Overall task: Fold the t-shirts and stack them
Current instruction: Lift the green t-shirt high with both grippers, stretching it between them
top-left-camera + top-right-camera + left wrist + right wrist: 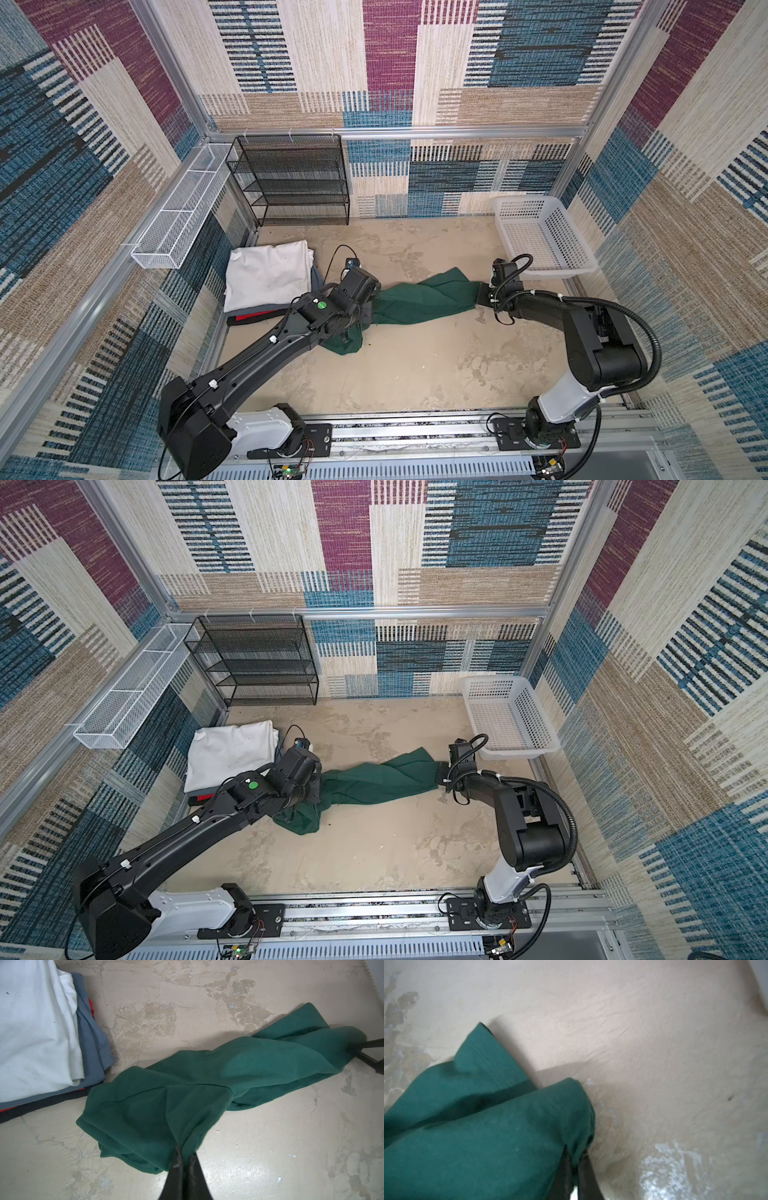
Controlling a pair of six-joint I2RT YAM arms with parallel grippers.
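Note:
A dark green t-shirt [419, 297] [374, 780] lies bunched in a long strip across the middle of the table. My left gripper [185, 1152] is shut on a pinch of its cloth [166, 1093] at the strip's left end. My right gripper [576, 1154] is shut on the green cloth [488, 1126] at the strip's right end. In the top views both grippers' fingertips are hidden by the wrists and the cloth. A stack of folded t-shirts sits at the left: white [268, 274] [230, 752] [35, 1028] on top, grey [91, 1039] under it, black and red [249, 319] at the bottom.
A white plastic basket [540, 237] [509, 719] stands at the back right. A black mesh shelf rack [291, 180] stands against the back wall, and a white wire tray [178, 212] hangs on the left wall. The right arm's fingers [372, 1051] show in the left wrist view.

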